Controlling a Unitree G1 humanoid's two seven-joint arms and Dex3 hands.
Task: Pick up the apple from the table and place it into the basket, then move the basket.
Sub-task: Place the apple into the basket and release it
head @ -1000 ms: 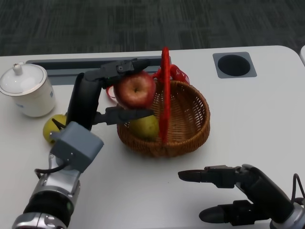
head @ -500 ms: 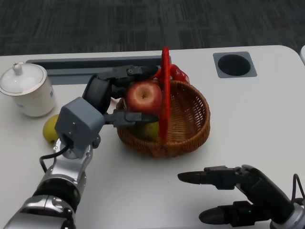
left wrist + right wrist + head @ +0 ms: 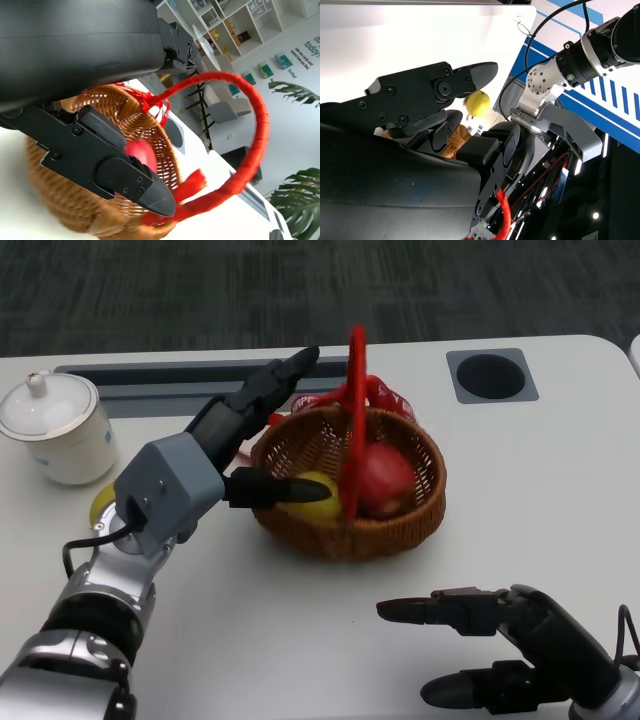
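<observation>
The round red apple [image 3: 383, 480] lies inside the woven brown wicker basket [image 3: 400, 530], at the middle of the head view, just right of the basket's upright red wrapped handle [image 3: 356, 410]. A yellow-green pear [image 3: 313, 490] lies in the basket too, left of the handle and beside the apple. In the left wrist view a patch of the apple [image 3: 139, 152] shows red inside the basket, behind a black finger, under the arching handle [image 3: 252, 130].

The black left hand [image 3: 240, 445] sits at the basket's left rim, left of the apple and apart from it. Its fingers are spread wide and hold nothing: the upper fingers [image 3: 270, 390] reach toward the upper middle of the frame past the basket's far rim, and the lower one [image 3: 280, 490] points right across the near-left rim over the pear. Whether it touches the rim or the pear cannot be told.

The black right hand [image 3: 490, 645] hovers at the lower right of the frame over the white counter [image 3: 540, 490], well apart from the basket, its fingers parted and pointing left, empty.

A white lidded ceramic jar [image 3: 55, 430] stands at the left edge, with another yellow-green fruit [image 3: 100, 508] just below it, partly hidden by the left arm.
</observation>
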